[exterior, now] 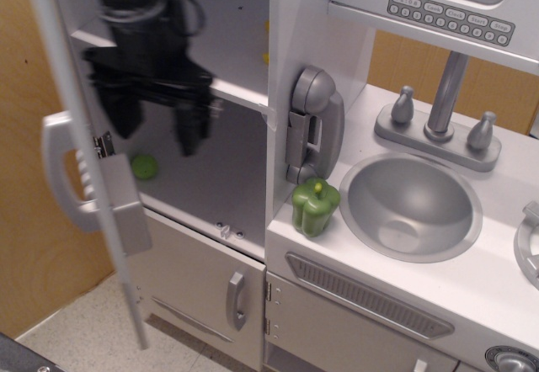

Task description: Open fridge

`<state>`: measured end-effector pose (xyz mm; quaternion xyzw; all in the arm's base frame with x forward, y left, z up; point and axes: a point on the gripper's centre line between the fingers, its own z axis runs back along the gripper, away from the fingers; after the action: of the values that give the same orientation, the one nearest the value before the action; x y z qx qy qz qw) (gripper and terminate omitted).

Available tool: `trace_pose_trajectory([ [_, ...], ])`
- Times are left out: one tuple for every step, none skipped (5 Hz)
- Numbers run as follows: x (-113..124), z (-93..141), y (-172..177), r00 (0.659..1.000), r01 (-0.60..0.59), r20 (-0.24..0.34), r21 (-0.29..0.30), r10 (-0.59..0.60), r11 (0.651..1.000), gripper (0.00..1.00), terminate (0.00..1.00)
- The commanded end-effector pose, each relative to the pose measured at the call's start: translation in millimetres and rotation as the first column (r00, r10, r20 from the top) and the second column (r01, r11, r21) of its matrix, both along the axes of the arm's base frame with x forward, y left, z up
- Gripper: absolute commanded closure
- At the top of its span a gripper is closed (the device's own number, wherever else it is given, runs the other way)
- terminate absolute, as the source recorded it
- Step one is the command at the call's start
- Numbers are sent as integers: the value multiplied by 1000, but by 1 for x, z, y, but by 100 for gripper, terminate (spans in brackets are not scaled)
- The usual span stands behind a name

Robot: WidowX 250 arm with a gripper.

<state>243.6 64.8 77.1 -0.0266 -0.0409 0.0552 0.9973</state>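
Note:
The fridge [244, 18] is a tall white cabinet at the left. Its large upper door [84, 178] stands swung far open, seen nearly edge-on, with its curved grey handle [61, 170] and the dispenser panel [126, 212] on the outer face. Inside I see a white shelf [236, 94] and a small green ball [144, 167] on the fridge floor. My black gripper [156, 128] hangs inside the open fridge, just right of the door's inner face. It is blurred. Its fingers [189, 128] stand apart and hold nothing.
The smaller lower door [202, 279] with a short handle is shut. A grey toy phone [313, 124] hangs on the fridge's side wall. A green pepper [315, 206] stands on the counter by the sink [413, 204]. The tap [442, 103] and the microwave keypad [450, 10] are at the right.

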Motion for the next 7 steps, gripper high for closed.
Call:
trace_pose_trajectory([
  [-14, 4, 73, 998, -64, 27, 94, 62, 994, 0, 0],
  [-15, -4, 110, 990, -116, 96, 186, 100, 976, 0, 0],
  [-23, -6, 135, 986, -151, 106, 227, 130, 962, 0, 0],
  [-25, 4, 146, 978, -200, 103, 217, 181, 956, 0, 0],
  [-16, 8, 164, 960, -279, 77, 210, 269, 937, 0, 0],
  [-16, 8, 164, 960, -279, 77, 210, 269, 937, 0, 0],
  [-16, 8, 164, 960, -279, 77, 210, 269, 937, 0, 0],
])
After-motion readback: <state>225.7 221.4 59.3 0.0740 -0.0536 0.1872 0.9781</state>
